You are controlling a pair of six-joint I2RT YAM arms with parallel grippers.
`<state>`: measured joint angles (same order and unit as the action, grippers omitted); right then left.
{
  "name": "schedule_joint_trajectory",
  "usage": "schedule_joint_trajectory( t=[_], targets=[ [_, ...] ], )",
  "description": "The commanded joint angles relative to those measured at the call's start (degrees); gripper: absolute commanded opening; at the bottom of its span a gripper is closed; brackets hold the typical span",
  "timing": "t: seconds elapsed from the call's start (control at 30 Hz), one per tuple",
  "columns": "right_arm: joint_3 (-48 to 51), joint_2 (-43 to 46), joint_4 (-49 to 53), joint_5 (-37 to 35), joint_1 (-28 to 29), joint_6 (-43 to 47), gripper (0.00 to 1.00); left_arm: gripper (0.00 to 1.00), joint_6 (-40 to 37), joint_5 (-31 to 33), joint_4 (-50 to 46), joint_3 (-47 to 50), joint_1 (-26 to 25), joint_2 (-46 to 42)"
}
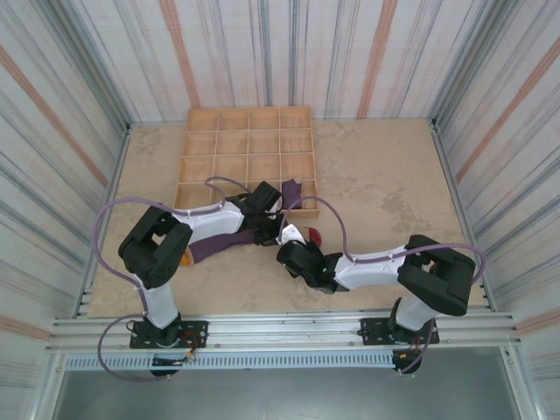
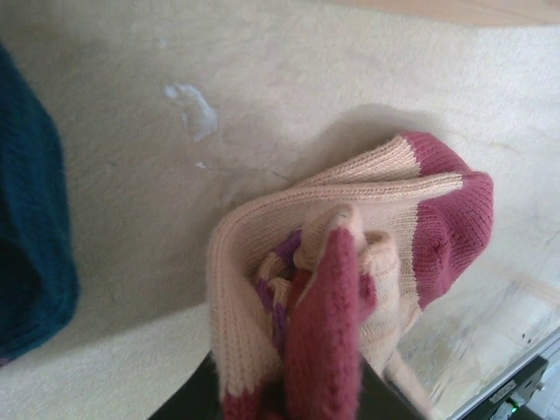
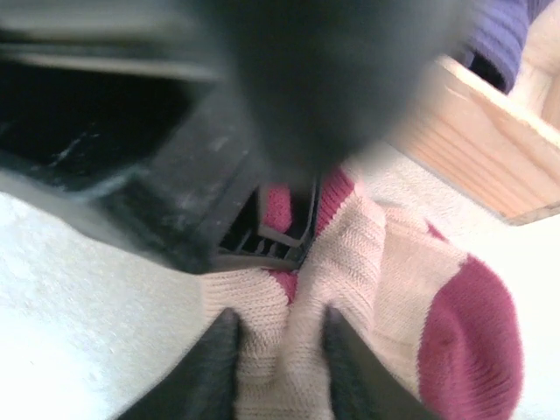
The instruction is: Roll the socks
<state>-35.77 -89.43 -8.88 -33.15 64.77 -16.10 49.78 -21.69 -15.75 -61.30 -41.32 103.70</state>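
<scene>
Left, on the table beneath the left arm: purple sock (image 1: 217, 246), lying flat. Centre: left gripper (image 1: 273, 229) closed down on the bunched tan sock (image 2: 350, 262), just off the wooden tray's (image 1: 248, 109) near corner. Right: right gripper (image 3: 280, 359) pinching the same sock, knit squeezed between narrow jaws. Soft, light, stretchy, probably quick to spring unrolled; best taken through the whole bunch, not one layer.

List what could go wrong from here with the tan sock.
The left gripper and right gripper pinch the same bunched tan sock very close together, so their fingers could collide. Each seems to hold only a fold, so the bunch may slip free and loosen. The tray corner lies close by; the sock could catch on it.
</scene>
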Motion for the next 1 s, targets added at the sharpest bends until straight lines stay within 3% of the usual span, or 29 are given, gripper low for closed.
schedule_joint_trajectory(
  t=[0.0,0.1,0.17,0.27,0.47,0.67,0.97],
  targets=[
    [4.7,-0.9,0.7,5.5,-3.8,-4.6,0.16,0.3,0.8,-4.0,0.3,2.8,0.5,-3.5],
    [8.6,1.3,-2.5,13.4,-7.6,-7.4,0.02,0.5,0.7,-4.8,2.1,3.9,1.0,-5.1],
    [10.7,2.5,-4.4,18.7,-10.5,-8.8,0.0,0.59,0.7,-4.9,2.7,4.2,1.1,-6.3],
    [13.2,3.4,-7.5,27.9,-15.0,-10.9,0.0,0.64,1.1,-5.4,4.5,4.8,1.2,-7.9],
    [18.6,4.0,-17.8,49.9,-26.6,-17.9,0.0,0.67,1.0,-5.2,8.8,6.5,1.1,-11.4],
    [19.1,-1.3,-23.9,65.6,-36.8,-25.2,0.0,0.66,0.7,-4.6,9.4,7.0,1.0,-10.4],
    [18.7,-12.7,-33.5,75.7,-45.5,-38.0,0.0,0.65,1.3,-3.5,13.9,5.4,-0.2,-4.3]
  ],
)
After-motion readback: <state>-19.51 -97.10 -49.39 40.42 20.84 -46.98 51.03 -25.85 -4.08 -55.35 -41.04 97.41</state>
